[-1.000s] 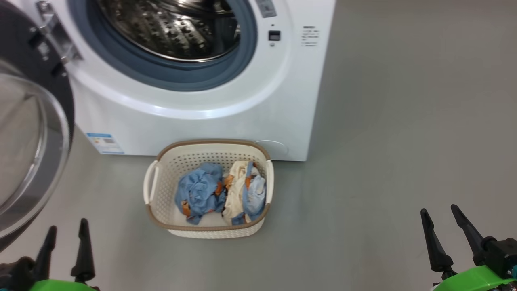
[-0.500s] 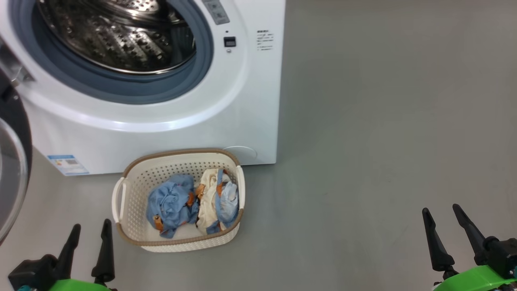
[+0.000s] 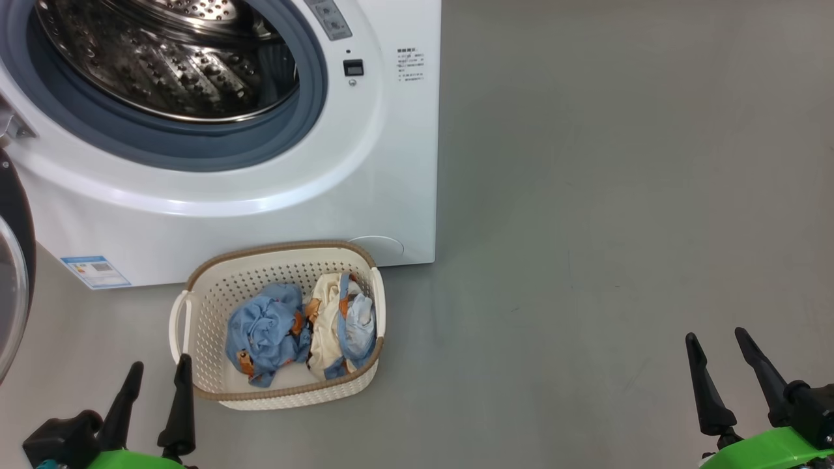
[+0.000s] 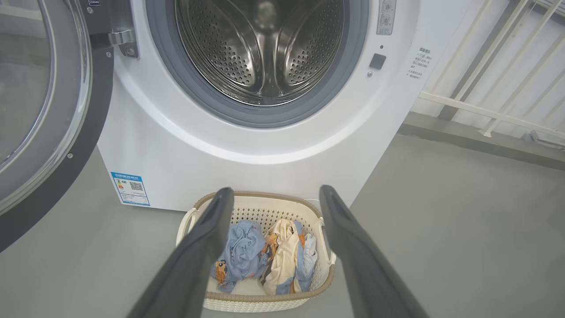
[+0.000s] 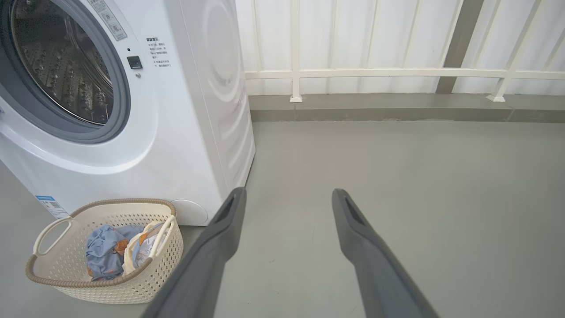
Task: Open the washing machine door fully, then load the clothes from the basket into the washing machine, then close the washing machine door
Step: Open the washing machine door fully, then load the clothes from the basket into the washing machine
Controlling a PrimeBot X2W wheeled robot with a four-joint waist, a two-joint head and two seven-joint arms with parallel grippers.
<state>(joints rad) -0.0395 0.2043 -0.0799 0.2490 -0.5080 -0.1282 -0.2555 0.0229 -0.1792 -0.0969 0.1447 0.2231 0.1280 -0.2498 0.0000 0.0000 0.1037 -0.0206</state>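
Note:
The white washing machine (image 3: 365,169) stands with its steel drum (image 3: 163,58) exposed. Its black-rimmed glass door (image 4: 39,101) hangs swung out to the left, a sliver of that door (image 3: 13,273) showing in the head view. On the floor in front sits the cream basket (image 3: 202,312) holding the clothes: a light blue garment (image 3: 264,329) and a cream one with blue trim (image 3: 335,322). My left gripper (image 3: 158,370) is open, just short of the basket's near-left rim. My right gripper (image 3: 715,342) is open far to the right over bare floor.
Grey floor (image 3: 619,195) stretches wide to the right of the machine. A white railing and panelled wall (image 5: 397,73) close off the back, with a low kerb beneath. The open door (image 4: 39,101) takes up the space at the left.
The head camera has swung right, so machine, basket and door sit further left in view. The left gripper stands closer to the basket's near-left rim. Both grippers stay open.

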